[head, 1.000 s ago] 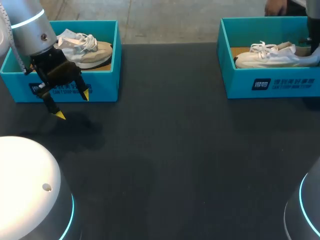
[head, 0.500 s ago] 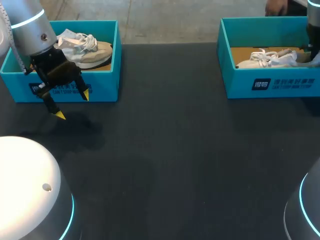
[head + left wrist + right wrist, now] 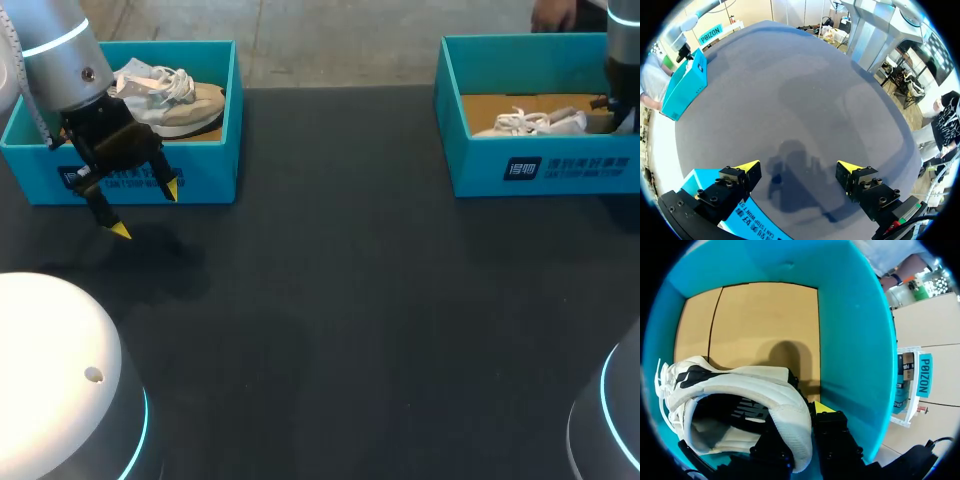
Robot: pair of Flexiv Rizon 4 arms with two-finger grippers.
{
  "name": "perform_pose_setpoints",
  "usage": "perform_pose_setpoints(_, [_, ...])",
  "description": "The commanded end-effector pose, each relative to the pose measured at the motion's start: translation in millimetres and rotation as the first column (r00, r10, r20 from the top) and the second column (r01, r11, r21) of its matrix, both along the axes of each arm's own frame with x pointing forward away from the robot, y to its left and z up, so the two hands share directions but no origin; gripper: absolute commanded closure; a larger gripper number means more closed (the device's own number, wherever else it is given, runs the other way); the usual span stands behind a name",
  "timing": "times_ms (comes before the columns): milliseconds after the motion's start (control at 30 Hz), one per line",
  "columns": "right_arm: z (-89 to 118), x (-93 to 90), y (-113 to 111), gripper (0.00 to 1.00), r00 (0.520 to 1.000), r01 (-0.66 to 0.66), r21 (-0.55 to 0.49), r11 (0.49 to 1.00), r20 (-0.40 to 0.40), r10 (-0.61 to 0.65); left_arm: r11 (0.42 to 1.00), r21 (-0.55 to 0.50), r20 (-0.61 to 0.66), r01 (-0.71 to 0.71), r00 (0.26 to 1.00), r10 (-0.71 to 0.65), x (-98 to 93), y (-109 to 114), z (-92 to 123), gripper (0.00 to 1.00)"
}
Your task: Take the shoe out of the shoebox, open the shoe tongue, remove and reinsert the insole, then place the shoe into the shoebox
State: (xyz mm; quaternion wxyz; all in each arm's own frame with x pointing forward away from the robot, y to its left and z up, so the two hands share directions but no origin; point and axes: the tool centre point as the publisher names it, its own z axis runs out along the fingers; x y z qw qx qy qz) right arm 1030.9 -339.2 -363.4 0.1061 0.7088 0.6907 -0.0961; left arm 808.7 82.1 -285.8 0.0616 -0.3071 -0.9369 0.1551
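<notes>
2 arms stand apart. The left gripper (image 3: 146, 209) (image 3: 799, 167) hangs at upper left, jaws wide, above the black table (image 3: 350, 300), before a teal cardboard shoebox (image 3: 200, 165) holding a grey-cream sneaker (image 3: 175, 100). At upper right, the right gripper (image 3: 615, 105) (image 3: 800, 425) sits inside the second teal shoebox (image 3: 545, 165) (image 3: 850, 330), jaws pinching the padded heel collar of the white laced shoe (image 3: 540, 122) (image 3: 740, 390).

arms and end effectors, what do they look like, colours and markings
Both arms are smooth silver-grey tubes with glowing cyan rings: left arm, right arm. The left end effector is a black bolted block with two black fingers ending in pointed yellow tips. The right end effector is black too, one yellow tip showing.
</notes>
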Motion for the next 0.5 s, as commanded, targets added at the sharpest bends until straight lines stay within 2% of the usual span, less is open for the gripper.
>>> perform_pose_setpoints(33, [-3, 3.3, 1, 1.00, 1.000, -0.004, 0.003, 1.000, -0.007, 0.004, 1.000, 0.001, 0.003, 0.000, 1.000, 0.000, -1.3, 0, 0, 0.00])
perform_pose_setpoints(500, [-19, 1.6, 8, 1.00, 0.999, -0.028, 0.018, 0.999, -0.027, 0.028, 1.000, 0.001, 0.003, 0.000, 1.000, 0.000, -1.3, 0, 0, 0.00])
